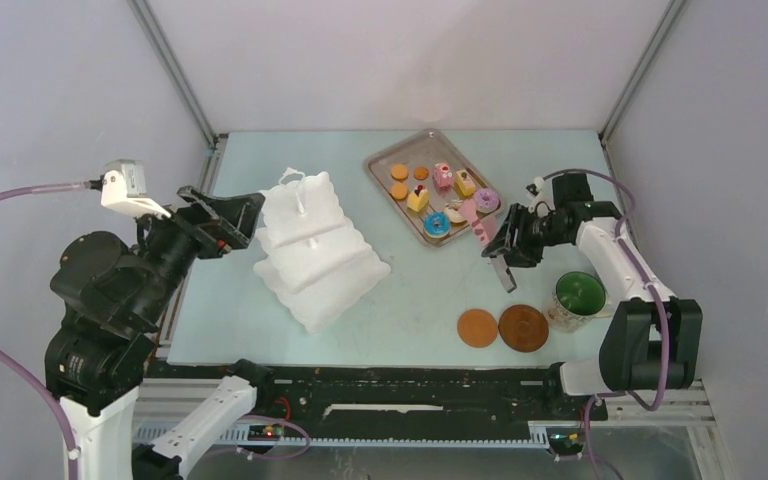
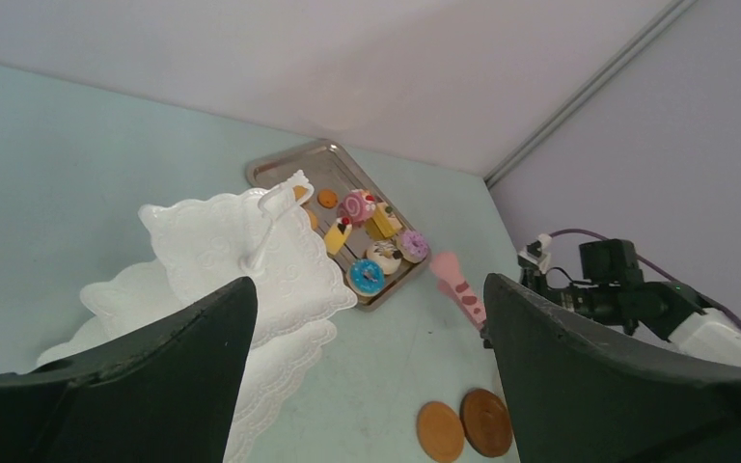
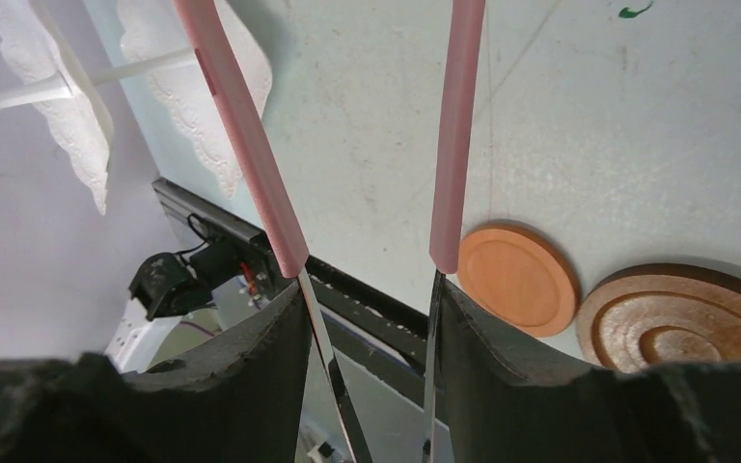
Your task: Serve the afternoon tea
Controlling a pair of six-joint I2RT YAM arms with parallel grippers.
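The white three-tier stand (image 1: 315, 245) sits left of centre with bare tiers; it also shows in the left wrist view (image 2: 241, 251). My left gripper (image 1: 245, 215) is open and empty just left of the stand, its dark fingers (image 2: 154, 376) wide apart. The pastries lie on the silver tray (image 1: 385, 160): a blue doughnut (image 1: 436, 223), a pink doughnut (image 1: 486, 201), cake slices (image 1: 419, 197) and orange biscuits (image 1: 399, 172). My right gripper (image 1: 508, 250) is shut on the pink tongs (image 1: 480, 228), whose tips sit by the tray's near corner. The green-lined mug (image 1: 578, 297) stands right of two brown coasters (image 1: 477, 328). The small white cup is out of view.
The darker coaster (image 1: 523, 327) touches the orange one near the table's front edge. In the right wrist view the tongs' pink arms (image 3: 241, 125) stand apart, with the coasters (image 3: 519, 280) below right. Enclosure walls and corner posts bound the table.
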